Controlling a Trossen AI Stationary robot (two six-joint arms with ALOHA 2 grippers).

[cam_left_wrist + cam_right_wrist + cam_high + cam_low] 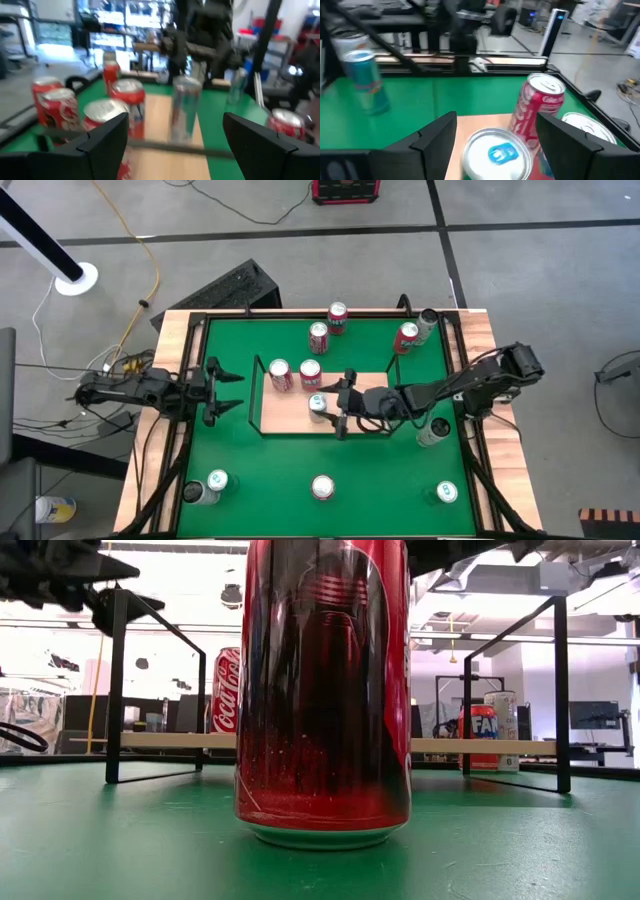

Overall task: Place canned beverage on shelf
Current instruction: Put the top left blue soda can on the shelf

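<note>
A green-topped table [230,460] holds a light-wood shelf [285,418] with black wire rails at its short ends. In the low view, a red can [228,690] on the shelf board reads "Coca-Cola" in white script, and a can [478,735] farther off shows the letters "FA". A dark red can [323,690] fills the foreground; no writing on it can be read.

The right arm reaches in from the table's right side, its gripper [345,402] over the shelf with fingers apart, straddling a slim silver-and-blue can [318,405] that stands on the board beside two red cans [295,374].

The left gripper [222,391], fingers also apart, waits just left of the shelf, holding nothing.
</note>
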